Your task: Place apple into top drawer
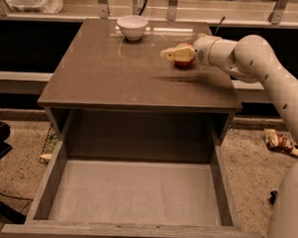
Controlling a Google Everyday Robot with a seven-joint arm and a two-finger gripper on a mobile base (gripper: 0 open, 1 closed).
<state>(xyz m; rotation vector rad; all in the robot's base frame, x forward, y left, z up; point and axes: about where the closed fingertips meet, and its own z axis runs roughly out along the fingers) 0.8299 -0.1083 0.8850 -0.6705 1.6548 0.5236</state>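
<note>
Gripper [171, 54] over the right rear part of the cabinet top [116, 75], reaching in from the right on the white arm [263, 59], pale fingers [177, 54] open at the apple [184, 63]. Shows only a sliver of red below and behind the fingers; hides the rest. Appears to leave the apple resting on the surface, judging by the soft shadow beneath it. Sits well apart from the white bowl [132, 26] at the rear centre of the top. Leaves the top drawer [136, 190] pulled out below and in front, pale floor in full view, well apart from the apple both forward and down. Reads as the approach stage: calls for a grip on the apple, travel past the front edge, then a descent into the drawer before release. Risks a slip, since a round, smooth apple caught off-centre can roll out of a two-finger pinch as the fingers close. Risks a release short of the front edge, landing the apple on the top and letting it roll off to the ground. Risks clipping the cabinet's front lip or the drawer's thin side wall on too steep a descent. Risks a bounce out on release from too high.
</note>
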